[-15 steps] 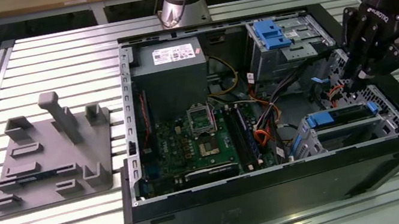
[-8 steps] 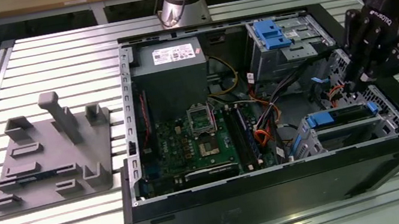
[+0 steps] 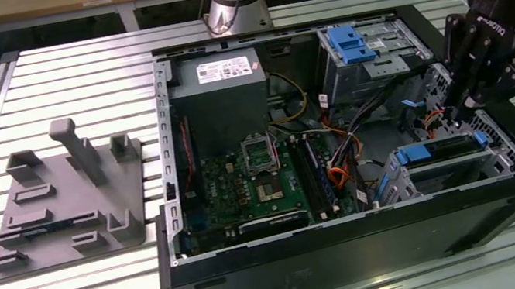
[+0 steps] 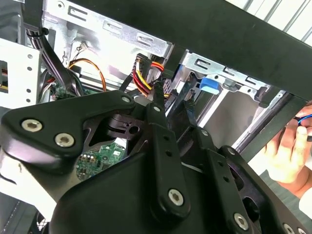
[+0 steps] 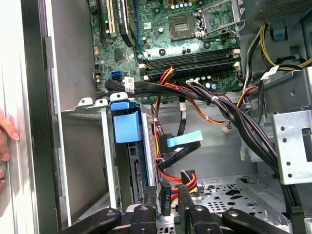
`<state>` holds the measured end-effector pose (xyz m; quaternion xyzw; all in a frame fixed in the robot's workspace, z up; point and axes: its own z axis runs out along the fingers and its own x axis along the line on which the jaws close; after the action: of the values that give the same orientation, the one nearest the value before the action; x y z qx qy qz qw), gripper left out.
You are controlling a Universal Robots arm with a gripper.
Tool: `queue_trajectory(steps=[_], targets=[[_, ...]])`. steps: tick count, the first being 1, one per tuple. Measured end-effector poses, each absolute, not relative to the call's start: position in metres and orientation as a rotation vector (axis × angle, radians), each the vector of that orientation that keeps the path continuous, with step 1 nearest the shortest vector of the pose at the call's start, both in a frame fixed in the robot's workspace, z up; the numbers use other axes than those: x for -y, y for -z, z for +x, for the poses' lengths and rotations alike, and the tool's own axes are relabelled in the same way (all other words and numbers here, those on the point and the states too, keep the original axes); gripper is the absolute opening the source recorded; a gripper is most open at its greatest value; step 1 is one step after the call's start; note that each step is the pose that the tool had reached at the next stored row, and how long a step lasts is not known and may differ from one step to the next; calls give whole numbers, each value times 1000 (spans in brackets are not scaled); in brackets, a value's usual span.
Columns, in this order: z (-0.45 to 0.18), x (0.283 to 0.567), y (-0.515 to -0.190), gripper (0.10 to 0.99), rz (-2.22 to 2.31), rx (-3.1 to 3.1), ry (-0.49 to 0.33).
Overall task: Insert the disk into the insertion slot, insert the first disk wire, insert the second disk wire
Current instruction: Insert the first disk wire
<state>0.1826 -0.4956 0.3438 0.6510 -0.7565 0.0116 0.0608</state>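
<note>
Disk [image 3: 442, 148] sits in the insertion slot [image 3: 397, 182], just beside the tool [image 3: 461, 110] tips, so step one looks done. Tool is part open around the plug of the red/yellow/black disk wire [image 5: 165, 194], right at the disk's rear edge; can't tell if it's mated. Blue-tabbed cable [image 5: 184, 140] hangs loose just ahead of the tool, so it looks pending. Arm reaches into the PC case [image 3: 358, 241], tool angled steeply down.

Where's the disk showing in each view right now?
Exterior view: disk in the silver cage, at the exterior view's right.
First wrist view: its blue tab beside the wire bundle.
Second wrist view: blue tab under the black case rim.
Shared landmark: green motherboard.
</note>
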Motion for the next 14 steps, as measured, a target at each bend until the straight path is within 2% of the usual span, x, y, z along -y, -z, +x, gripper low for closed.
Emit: queue_trajectory(steps=[8, 10, 14], targets=[[182, 496, -343, 310, 1970, 2289, -35], [182, 496, -342, 176, 1970, 2289, -35], [182, 496, -342, 165, 1970, 2289, -35]])
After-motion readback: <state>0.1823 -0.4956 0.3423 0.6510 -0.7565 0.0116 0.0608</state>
